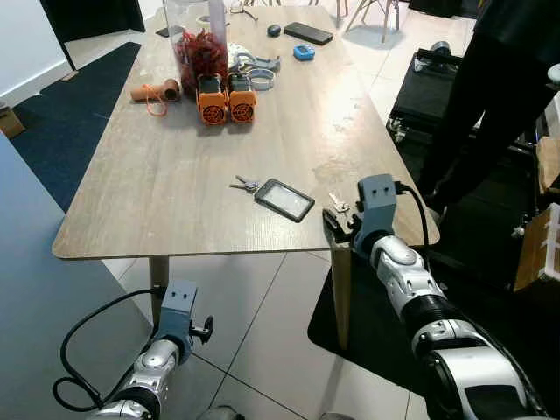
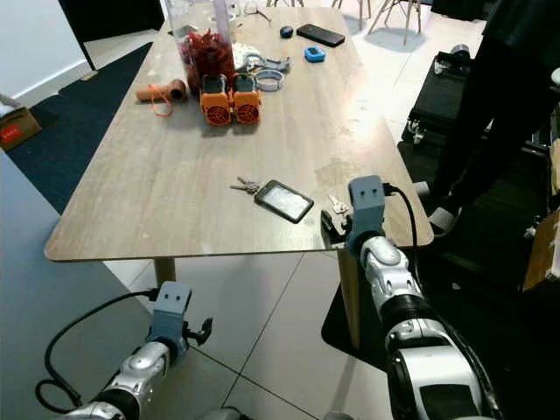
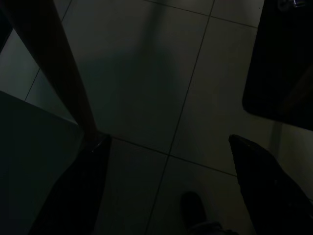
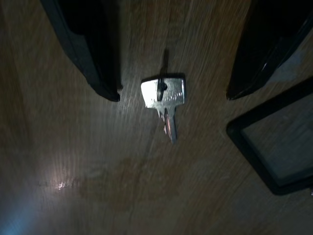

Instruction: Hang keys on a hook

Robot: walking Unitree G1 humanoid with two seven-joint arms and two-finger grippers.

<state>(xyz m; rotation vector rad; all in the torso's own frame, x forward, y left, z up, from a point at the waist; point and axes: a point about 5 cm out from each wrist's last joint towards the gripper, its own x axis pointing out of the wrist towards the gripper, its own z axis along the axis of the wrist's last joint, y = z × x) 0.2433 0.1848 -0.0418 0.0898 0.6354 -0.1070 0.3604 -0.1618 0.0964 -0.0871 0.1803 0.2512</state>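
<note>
A small silver key (image 4: 165,100) lies flat on the wooden table (image 1: 175,201) near its front right corner, also seen as the key (image 1: 338,203). My right gripper (image 4: 174,92) hovers just over it, open, with one black finger (image 4: 93,54) on either side and nothing gripped. A second bunch of keys (image 1: 245,183) rests further left, touching a black card holder (image 1: 284,199). My left gripper (image 3: 168,142) hangs open low over the tiled floor beside a table leg (image 3: 58,73).
Far end of the table holds a jar of red pieces (image 1: 199,48), two orange devices (image 1: 226,98), a twine spool (image 1: 156,89), a phone (image 1: 307,33) and blue tape (image 1: 304,52). A person in dark trousers (image 1: 490,96) stands at right. A black mat (image 1: 367,324) lies under the corner.
</note>
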